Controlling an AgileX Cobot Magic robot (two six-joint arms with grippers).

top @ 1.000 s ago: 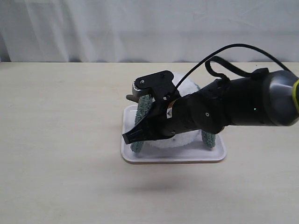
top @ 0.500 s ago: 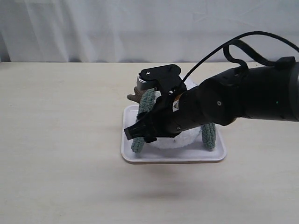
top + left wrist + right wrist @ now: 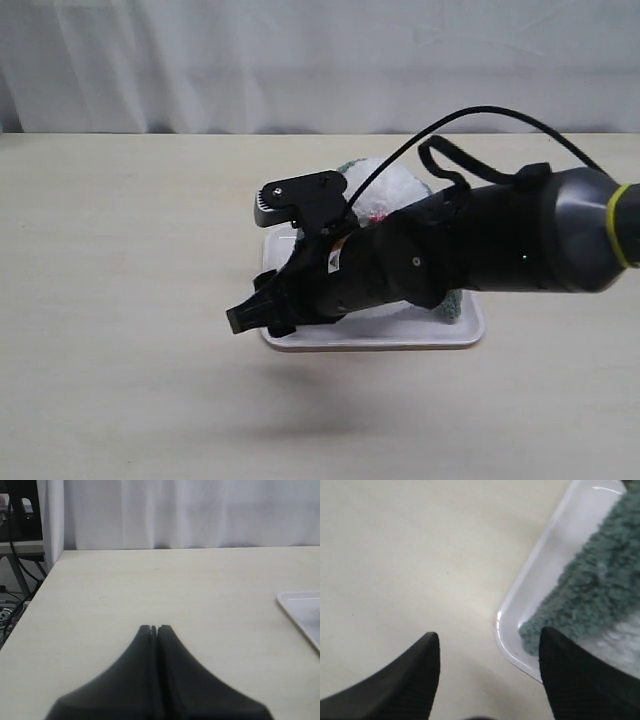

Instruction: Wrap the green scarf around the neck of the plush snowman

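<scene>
The green scarf (image 3: 590, 580) lies in the white tray (image 3: 540, 555) on the pale table (image 3: 130, 250), against the plush snowman (image 3: 395, 185) (mostly hidden behind the right arm). We see a white curtain (image 3: 300, 60) behind. The right pincer (image 3: 489, 635) hangs released and empty at the tray's corner. The left pincer (image 3: 154, 628) is clenched on nothing, well apart.

We see a pale cream table (image 3: 120, 250) with faint grain, and on it a glossy white tray (image 3: 400, 338). The scarf (image 3: 590, 580) is a mottled grey-green, beside the fluffy white snowman (image 3: 395, 185). The arm (image 3: 480, 250) is black with a yellow-green band (image 3: 622, 225) at its right end, and its cable (image 3: 480, 112) is black too. At the far side, the curtain (image 3: 300, 60) is white with soft grey folds.
</scene>
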